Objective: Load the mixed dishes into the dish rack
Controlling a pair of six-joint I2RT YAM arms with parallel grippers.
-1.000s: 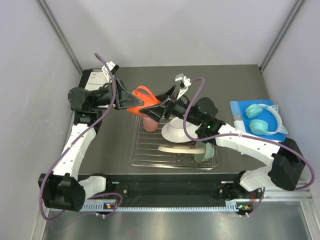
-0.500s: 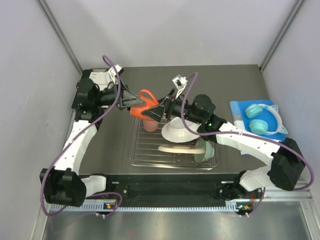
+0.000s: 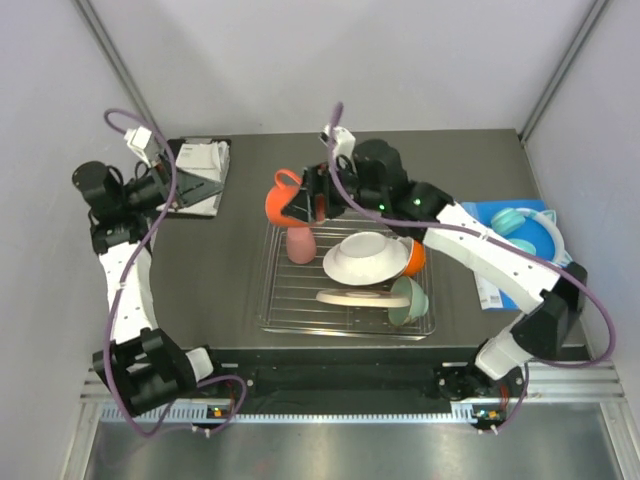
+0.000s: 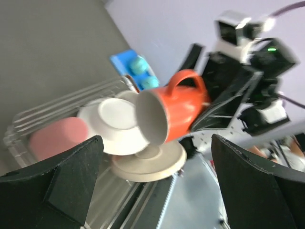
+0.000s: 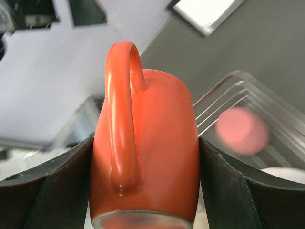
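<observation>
An orange mug [image 3: 281,200] with a pale inside hangs above the far left corner of the dish rack [image 3: 283,306], and my right gripper [image 3: 304,202] is shut on its body. In the right wrist view the mug [image 5: 147,157] fills the gap between both fingers, handle up. My left gripper [image 3: 200,190] is open and holds nothing, well off to the left by a white booklet [image 3: 202,160]. Its wrist view shows the mug [image 4: 178,107] from a distance. In the rack sit a pink cup [image 3: 300,244], a white bowl [image 3: 364,257], a beige plate [image 3: 350,297] and a mint-green bowl [image 3: 408,301].
Turquoise headphones [image 3: 521,222] lie on a blue book [image 3: 489,217] at the right, partly behind my right arm. Another orange piece [image 3: 416,255] shows beside the white bowl. Grey walls close in the table at the left, back and right.
My left gripper opened, let go of the orange mug and pulled back far to the left. The right gripper kept the mug and lowered it slightly.
</observation>
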